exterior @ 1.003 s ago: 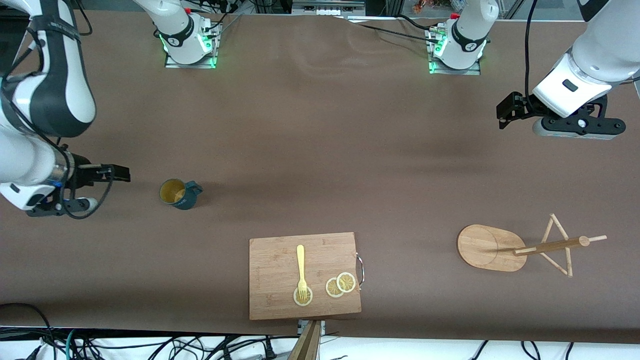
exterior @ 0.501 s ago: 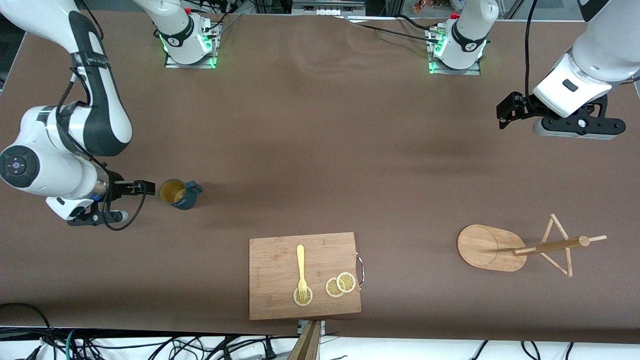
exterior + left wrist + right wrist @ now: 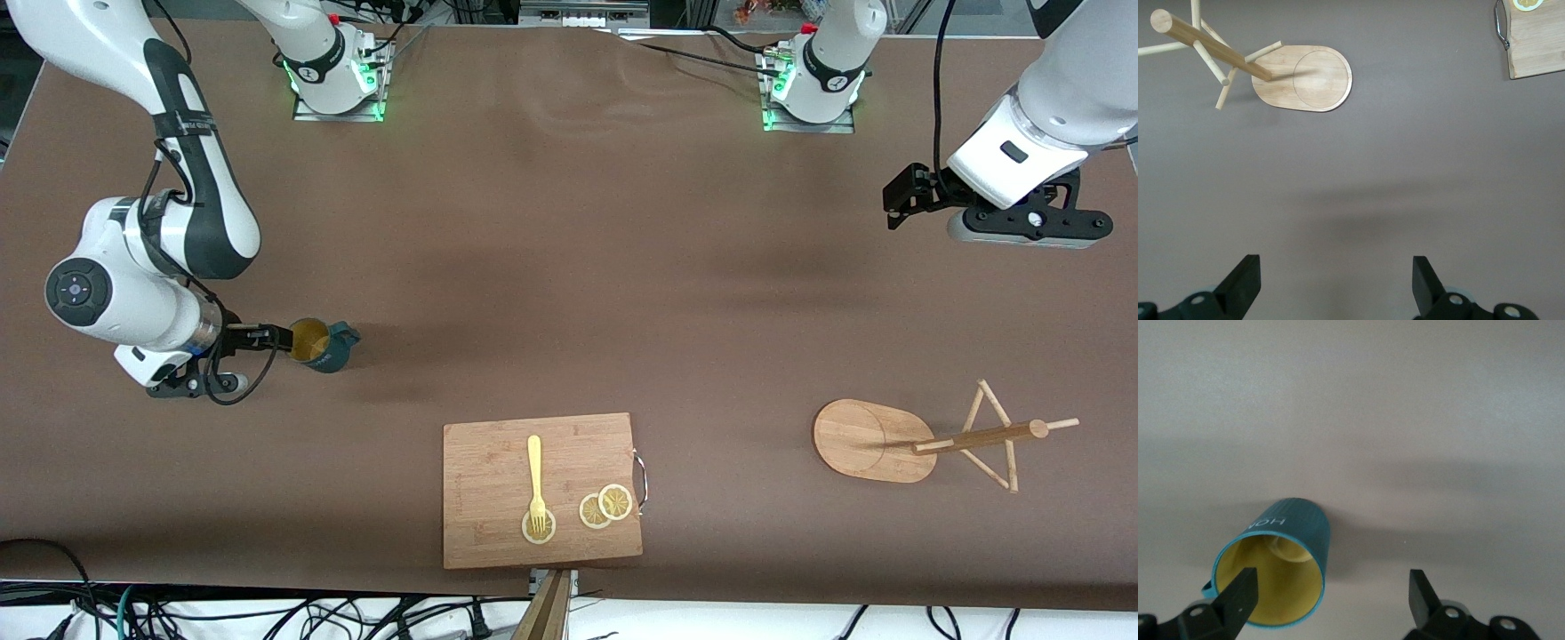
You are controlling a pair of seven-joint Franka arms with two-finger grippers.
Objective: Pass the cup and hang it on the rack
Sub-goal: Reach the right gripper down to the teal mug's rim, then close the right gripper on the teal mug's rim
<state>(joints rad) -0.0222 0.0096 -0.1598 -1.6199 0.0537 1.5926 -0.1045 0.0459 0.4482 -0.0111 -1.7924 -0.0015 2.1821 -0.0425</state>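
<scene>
Now that the right end effector [image 3: 277,337] has swept in from the desk's [image 3: 569,267] edge, its spread fingers are coming down towards the cup [image 3: 318,345], which stands at about nine o'clock. A closing grasp looks imminent. The left end effector [image 3: 898,197], also spread, waits above the rack [image 3: 925,442] at four o'clock.

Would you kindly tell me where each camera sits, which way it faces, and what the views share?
Front view: high across the table, facing both arms; shows cup, rack, cutting board.
Left wrist view: above the table, looking down past the open left gripper at the rack.
Right wrist view: low, behind the open right gripper, at the cup.
Front shares both.
</scene>
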